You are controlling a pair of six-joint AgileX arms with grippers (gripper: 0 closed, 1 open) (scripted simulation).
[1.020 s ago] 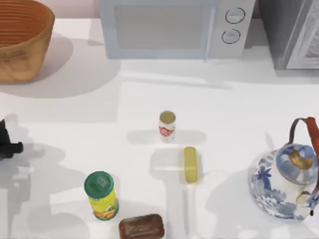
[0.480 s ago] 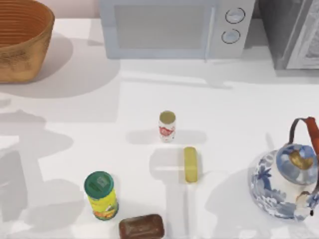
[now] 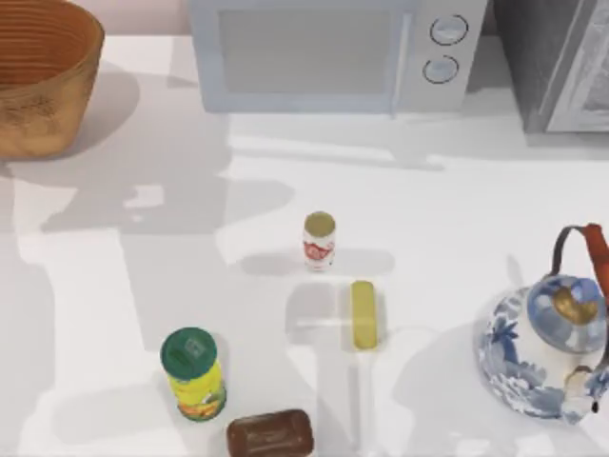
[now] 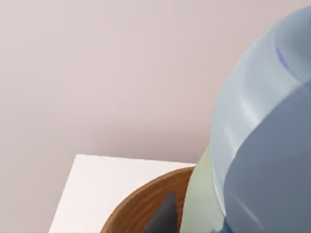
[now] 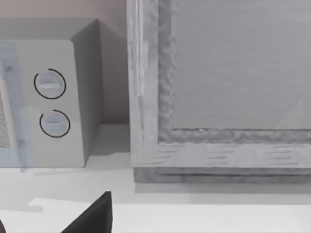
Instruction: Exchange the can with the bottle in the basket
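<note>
A second ago the left arm's dark gripper shows at the left edge of the table [image 3: 457, 190] in the top view, level with the bottle [image 3: 319, 241]. Half a second ago it is already gone from there. The shadows on the table also change. First they lie at the far left edge, then they grow wider over the left part. Now they reach further toward the middle, from below the basket [image 3: 43, 90] down past the yellow container with a green lid [image 3: 194, 374], and they come close to the bottle.
</note>
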